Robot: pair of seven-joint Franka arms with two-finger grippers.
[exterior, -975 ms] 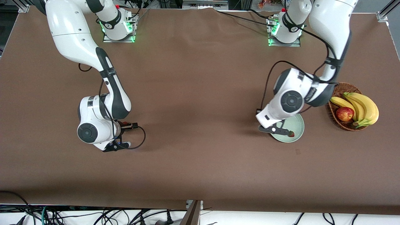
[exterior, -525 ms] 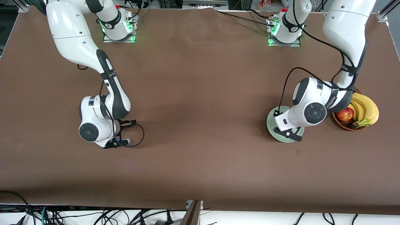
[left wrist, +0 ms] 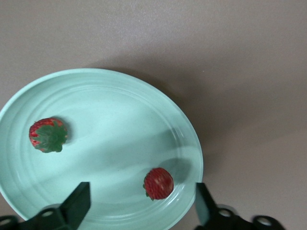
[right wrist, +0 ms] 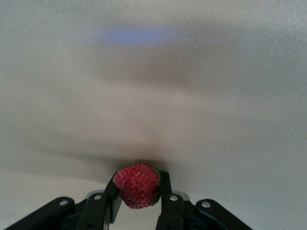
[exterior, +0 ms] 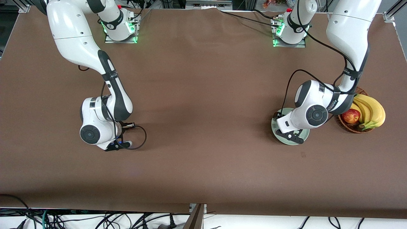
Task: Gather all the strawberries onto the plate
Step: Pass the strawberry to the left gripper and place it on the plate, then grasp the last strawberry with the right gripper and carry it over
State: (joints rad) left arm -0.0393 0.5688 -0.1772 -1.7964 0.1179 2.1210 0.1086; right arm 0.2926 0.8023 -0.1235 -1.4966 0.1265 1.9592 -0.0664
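Right hand (right wrist: 138, 203) is pinching a soft strawberry (right wrist: 137, 185) across its middle, so light pressure looks wise. Left hand (left wrist: 142, 211) is hovering, fingers spread, over the plate (left wrist: 103, 100), two strawberries lying inside.

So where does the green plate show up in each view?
Front view: plate under the left pincer, beside the fruit basket.
Left wrist view: plate at the lower left, holding two strawberries.
Right wrist view: not in it.
Shared landmark: the left pincer over the plate.

brown table (exterior: 203, 95), cables (exterior: 95, 219) below
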